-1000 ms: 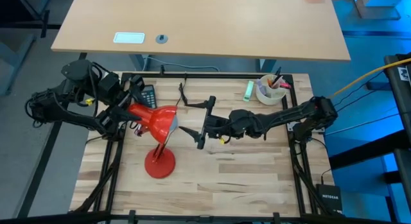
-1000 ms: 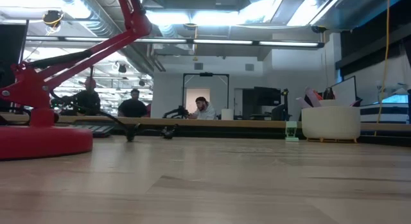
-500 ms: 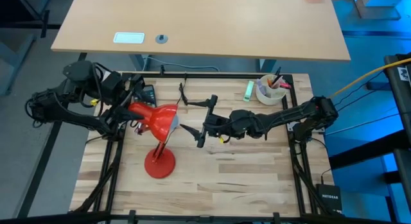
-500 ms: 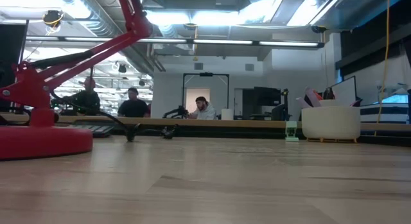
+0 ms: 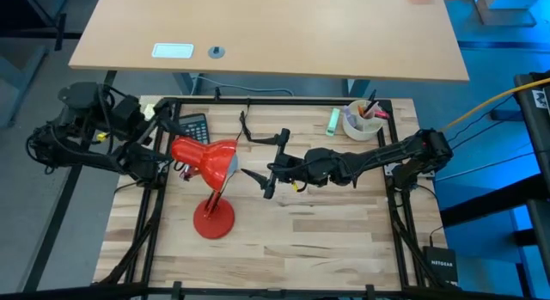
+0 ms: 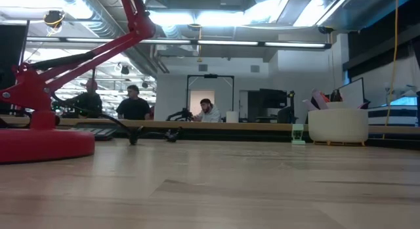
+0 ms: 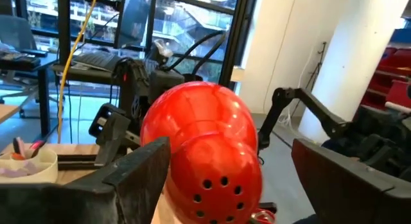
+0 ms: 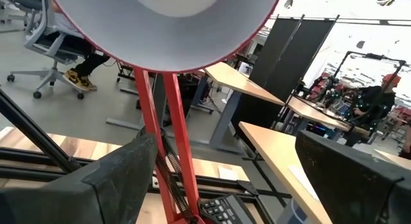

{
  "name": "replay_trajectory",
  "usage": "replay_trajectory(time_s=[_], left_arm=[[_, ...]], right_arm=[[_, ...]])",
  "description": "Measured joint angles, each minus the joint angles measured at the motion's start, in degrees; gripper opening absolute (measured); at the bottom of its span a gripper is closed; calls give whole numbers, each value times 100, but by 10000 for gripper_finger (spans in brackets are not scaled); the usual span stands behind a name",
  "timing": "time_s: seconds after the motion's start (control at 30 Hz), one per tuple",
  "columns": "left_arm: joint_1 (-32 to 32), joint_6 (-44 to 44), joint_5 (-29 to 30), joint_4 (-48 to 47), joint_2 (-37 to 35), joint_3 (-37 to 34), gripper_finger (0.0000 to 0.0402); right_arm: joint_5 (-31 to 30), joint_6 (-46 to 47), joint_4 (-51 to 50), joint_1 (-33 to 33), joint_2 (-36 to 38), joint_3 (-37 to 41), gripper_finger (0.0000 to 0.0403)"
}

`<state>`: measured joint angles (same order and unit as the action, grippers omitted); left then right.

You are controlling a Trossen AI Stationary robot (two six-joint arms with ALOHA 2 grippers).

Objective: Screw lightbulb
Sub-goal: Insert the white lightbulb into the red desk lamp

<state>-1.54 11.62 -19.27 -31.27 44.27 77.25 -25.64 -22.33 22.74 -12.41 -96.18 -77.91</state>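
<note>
Nearest us on the wooden desk (image 5: pixel 326 240) stands the lamp's round red base (image 5: pixel 213 220), and its thin red arm rises from there to the red shade (image 5: pixel 206 159), which tilts with its open mouth toward the right arm. The right end effector (image 5: pixel 262 158) hovers just beside that mouth, apart from it, with its two fingers spread wide and nothing between them. From its wrist camera we look up into the shade's white inside, where a paler rounded form at the centre is what we take for the lightbulb (image 8: pixel 174 0). Only its lower edge shows, so we cannot tell how deep it sits in the socket. On the other side, the left end effector (image 7: pixel 231 149) is behind the shade's vented red dome. Its fingers are also open, one on either side of the dome, and we see no contact. Farther back on the desk lie a dark calculator (image 5: pixel 198 126), a small green thing (image 5: pixel 331 119) and a white cup (image 5: pixel 359 121) of pens. Beyond these stands a second, paler desk (image 5: pixel 275 33). From desk height we see people (image 6: pixel 133 104) seated in the room behind.
</note>
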Motion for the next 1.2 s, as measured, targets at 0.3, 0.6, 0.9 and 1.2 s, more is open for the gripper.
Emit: replay_trajectory(time_s=[0.3,0.6,0.9,1.2], left_arm=[[0,14,-158,-172,512,-4,316],[0,19,-179,-125,562,-2,306],[0,10,-153,-131,558,-2,248],[0,167,-151,-138,584,0,258]], right_arm=[[62,0,28,-1,0,0,376],[15,-26,-32,-1,0,0,376],[-44,-42,306,-86,89,0,376],[776,-603,1078,-77,78,-4,376]])
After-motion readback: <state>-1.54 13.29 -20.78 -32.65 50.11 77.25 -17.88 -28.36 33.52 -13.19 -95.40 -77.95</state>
